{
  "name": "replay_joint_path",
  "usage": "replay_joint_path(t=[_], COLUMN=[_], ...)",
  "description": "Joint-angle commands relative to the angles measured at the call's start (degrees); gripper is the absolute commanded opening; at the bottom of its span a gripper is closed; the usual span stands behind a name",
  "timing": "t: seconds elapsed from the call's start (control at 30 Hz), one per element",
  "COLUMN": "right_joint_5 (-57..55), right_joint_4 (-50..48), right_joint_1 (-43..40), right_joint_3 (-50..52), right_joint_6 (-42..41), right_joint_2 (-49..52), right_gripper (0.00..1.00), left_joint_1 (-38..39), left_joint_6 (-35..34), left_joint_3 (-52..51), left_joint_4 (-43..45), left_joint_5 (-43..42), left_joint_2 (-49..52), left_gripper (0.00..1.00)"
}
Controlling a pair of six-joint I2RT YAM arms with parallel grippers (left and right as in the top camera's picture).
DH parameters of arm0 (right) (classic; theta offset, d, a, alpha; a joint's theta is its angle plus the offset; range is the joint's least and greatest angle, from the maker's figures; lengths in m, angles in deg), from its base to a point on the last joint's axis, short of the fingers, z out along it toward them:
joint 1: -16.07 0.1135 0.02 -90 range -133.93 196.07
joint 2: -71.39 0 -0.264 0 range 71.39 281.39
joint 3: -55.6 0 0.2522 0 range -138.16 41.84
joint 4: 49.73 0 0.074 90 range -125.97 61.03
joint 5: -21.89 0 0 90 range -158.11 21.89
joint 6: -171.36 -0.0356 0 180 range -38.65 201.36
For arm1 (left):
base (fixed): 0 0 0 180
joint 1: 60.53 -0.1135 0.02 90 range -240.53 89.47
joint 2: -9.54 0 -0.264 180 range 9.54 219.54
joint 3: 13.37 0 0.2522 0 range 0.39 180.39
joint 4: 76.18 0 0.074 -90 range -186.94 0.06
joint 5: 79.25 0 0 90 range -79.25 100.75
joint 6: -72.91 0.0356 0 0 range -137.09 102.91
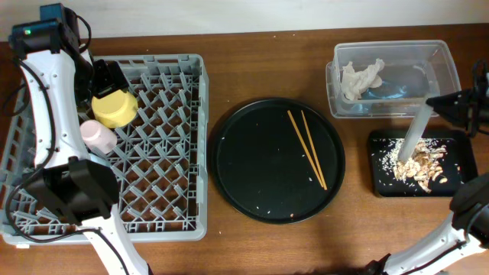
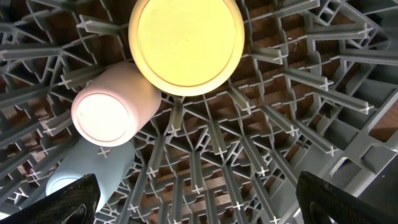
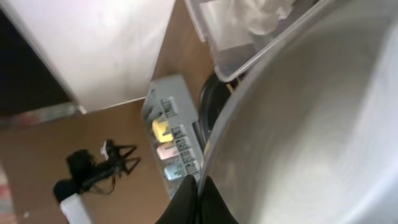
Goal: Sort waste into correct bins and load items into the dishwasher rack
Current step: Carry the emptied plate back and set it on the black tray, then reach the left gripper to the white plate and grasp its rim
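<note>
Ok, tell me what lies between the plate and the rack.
The round black tray, chopsticks on it, lies flat on the table between the plate and the dishwasher rack. Nothing taller stands there.

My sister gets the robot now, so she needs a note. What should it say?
Left gripper: open, empty, above the dishwasher rack.
Right gripper: shut on the plate, tipped over the small black tray.
Done: yellow bowl, pink cup, light-blue cup in the rack; napkin in the clear tub; food scraps in the small black tray.
Left to do: rack the plate, then the chopsticks lying on the round black tray.
</note>
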Motion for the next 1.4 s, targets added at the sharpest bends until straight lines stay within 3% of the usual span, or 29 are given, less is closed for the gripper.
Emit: replay_joint_path(t=[0.0, 0.03, 0.2, 0.3, 0.4, 0.53, 0.57, 0.7, 0.8, 0.97, 1.03, 1.07, 1.27, 1.3, 1.37], right_joint_5=[-2.64, -4.28, -3.58, -5.86, -16.13, -18.78, -26.12, -48.74, -51.52, -52.02, -50.38, -49.92, -46.82, -47.32, -50.36], right_joint_4=[-2.19, -1.44, 0.44, 0.39, -1.14, -4.04, -8.55, -19.21, -21.90, -23.96, -23.28, -22.99, -12.07, -8.90, -1.68], right_joint_1=[-1.07, -1.07, 1.70, 8.11, 22.38, 42.80, 51.01, 69.33, 76.11, 80.78, 80.41, 80.13, 73.72, 72.04, 67.47], right_joint_3=[-0.92, -0.94, -0.94, -0.94, -0.94, -0.92, -0.79, -0.26, -0.26, -0.24, -0.63, -0.79, -10.93, -14.73, -24.83], right_joint_6=[-2.01, -5.90, -3.32, -3.32, -3.61, -3.78, -10.51, -31.04, -38.12, -39.87, -39.76, -39.76, -36.09, -35.36, -34.12], right_joint_2=[0.13, 0.11, -3.45, -10.34, -14.86, -12.87, -10.95, -2.97, 3.30, 8.63, 8.57, 8.57, 6.88, 6.29, 4.98], right_gripper=[0.04, 0.04, 0.04, 0.04, 0.04, 0.04, 0.04, 0.04, 0.04, 0.06, 0.26, 0.31, 0.49, 0.59, 0.99], left_joint_1=[-0.46, -0.46, -0.46, -0.46, -0.46, -0.46, -0.46, -0.46, -0.46, -0.46, -0.46, -0.46, -0.46, -0.46, -0.46], left_joint_6=[0.26, 0.26, 0.26, 0.26, 0.26, 0.26, 0.26, 0.26, 0.26, 0.26, 0.26, 0.26, 0.26, 0.26, 0.26], left_joint_3=[0.68, 0.68, 0.68, 0.68, 0.68, 0.68, 0.68, 0.68, 0.68, 0.68, 0.68, 0.68, 0.68, 0.68, 0.68], left_joint_4=[0.07, 0.07, 0.07, 0.07, 0.07, 0.07, 0.07, 0.07, 0.07, 0.07, 0.07, 0.09, 0.07, 0.07, 0.07], left_joint_5=[0.26, 0.26, 0.26, 0.26, 0.26, 0.26, 0.26, 0.26, 0.26, 0.26, 0.26, 0.26, 0.26, 0.26, 0.26], left_joint_2=[-0.02, -0.02, -0.02, -0.02, -0.02, -0.02, -0.02, -0.02, -0.02, -0.02, -0.02, -0.02, -0.02, -0.02, -0.02], left_gripper=[0.99, 0.99, 0.99, 0.99, 0.99, 0.99, 0.99, 0.99, 0.99, 0.99, 0.99, 0.99, 0.99, 0.99, 0.99])
